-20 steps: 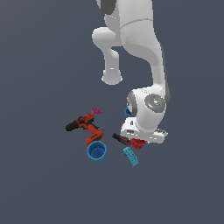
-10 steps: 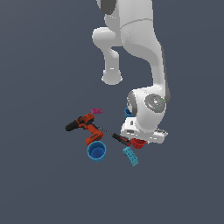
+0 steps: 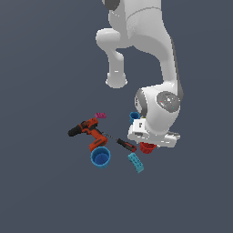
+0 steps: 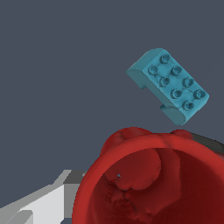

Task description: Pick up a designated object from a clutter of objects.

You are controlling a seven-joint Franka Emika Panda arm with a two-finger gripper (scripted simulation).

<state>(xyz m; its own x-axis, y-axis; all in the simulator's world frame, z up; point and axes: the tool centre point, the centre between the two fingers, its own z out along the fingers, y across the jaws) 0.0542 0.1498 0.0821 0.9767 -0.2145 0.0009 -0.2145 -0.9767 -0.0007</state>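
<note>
The red cup [image 3: 146, 147] is in my grip and starting to rise from the clutter, partly covered by the white hand of my gripper [image 3: 150, 142], which sits low right over it. In the wrist view the red cup [image 4: 153, 183] is very close and fills the lower part of the picture, its open mouth facing the camera. A pale grey finger [image 4: 39, 205] shows just outside the cup's wall. The other finger is hidden.
An orange-black drill [image 3: 91, 134], a red-black screwdriver [image 3: 124, 144] and a larger blue cup [image 3: 100, 157] lie toward the exterior view's left. A teal brick [image 3: 135, 162] [image 4: 170, 85] lies close by the red cup. A tiny blue cup [image 3: 134, 117] and a pink brick [image 3: 100, 115] sit farther back.
</note>
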